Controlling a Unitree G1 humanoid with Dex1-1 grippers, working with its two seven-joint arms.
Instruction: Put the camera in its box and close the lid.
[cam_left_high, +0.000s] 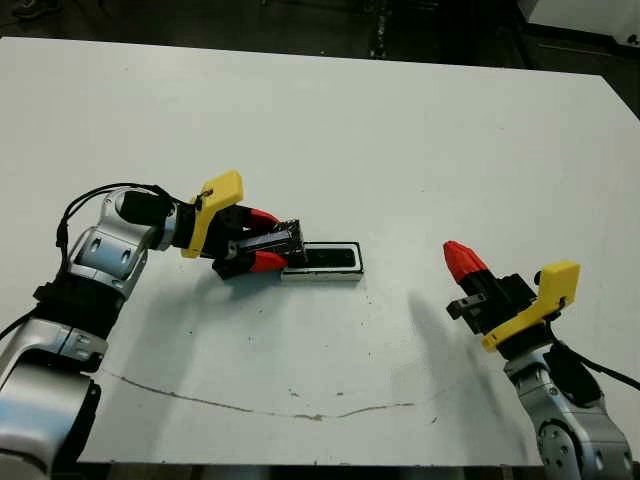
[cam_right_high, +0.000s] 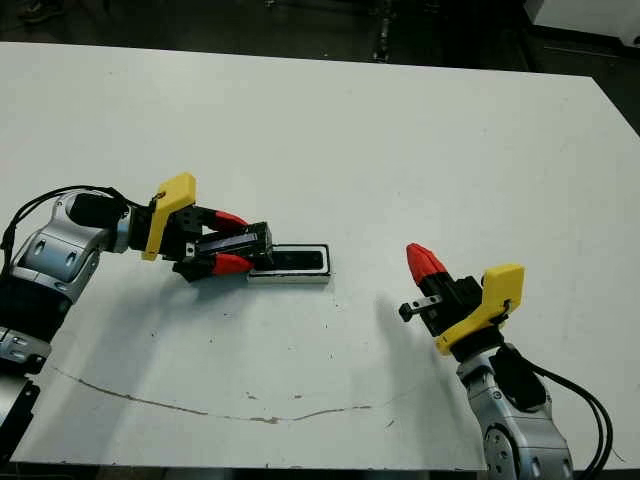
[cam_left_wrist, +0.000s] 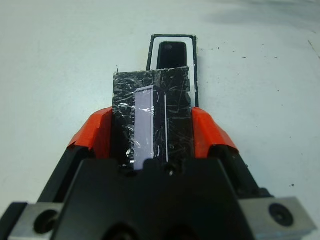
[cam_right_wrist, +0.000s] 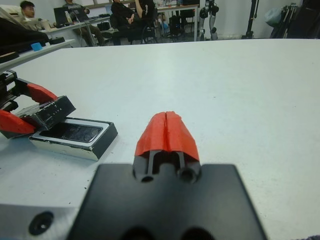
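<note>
I see the camera (cam_left_wrist: 171, 52) already lying in the box (cam_left_high: 322, 264) at the worktop's (cam_left_high: 400, 130) centre. My left gripper (cam_left_high: 268, 247) pinches the lid (cam_left_wrist: 152, 117) at the box's 9 o'clock end (not yet seated). My right gripper (cam_right_wrist: 167, 131), pressed together and empty, idles at 4 o'clock.

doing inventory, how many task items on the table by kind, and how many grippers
camera: 1, lying in the box
box: 1
lid: 1, held by the left gripper
grippers: 2, counting the right gripper
total: 5
</note>
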